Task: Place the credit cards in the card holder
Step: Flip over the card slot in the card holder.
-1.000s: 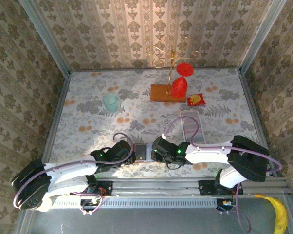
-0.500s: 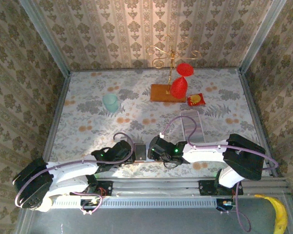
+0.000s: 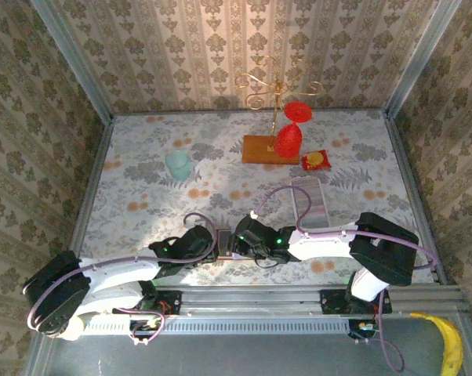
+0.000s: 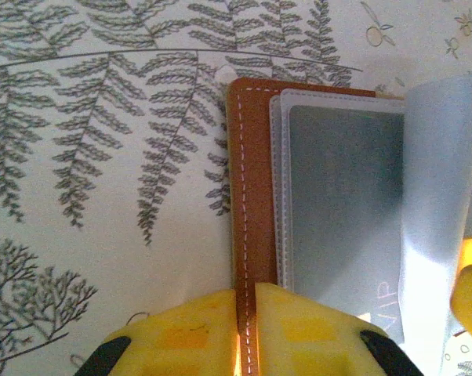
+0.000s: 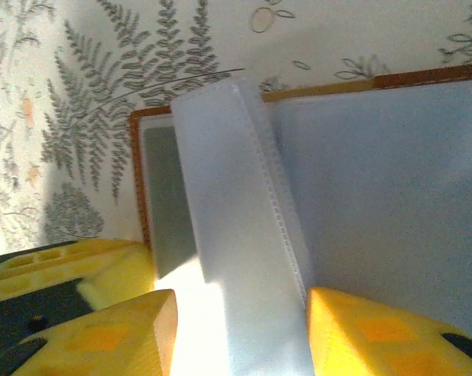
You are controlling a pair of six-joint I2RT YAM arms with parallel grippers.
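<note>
Left gripper [image 4: 245, 325] pinching card holder [image 4: 250, 188] edge – table

Left hand [image 4: 246, 333] nearly shut, right hand [image 5: 240, 333] half-spread, both low.

One orange-brown card holder [image 3: 225, 242] lies open. One white tray [image 3: 310, 202], one teal cup [image 3: 177, 164], one red-and-yellow packet [image 3: 315, 160], one gold wire stand [image 3: 272, 117] on a wooden base — one red wine glass hangs upside down from it. One banana [image 3: 449, 345]. Two tools — left tool [image 4: 246, 333], right tool [image 5: 240, 333].
</note>
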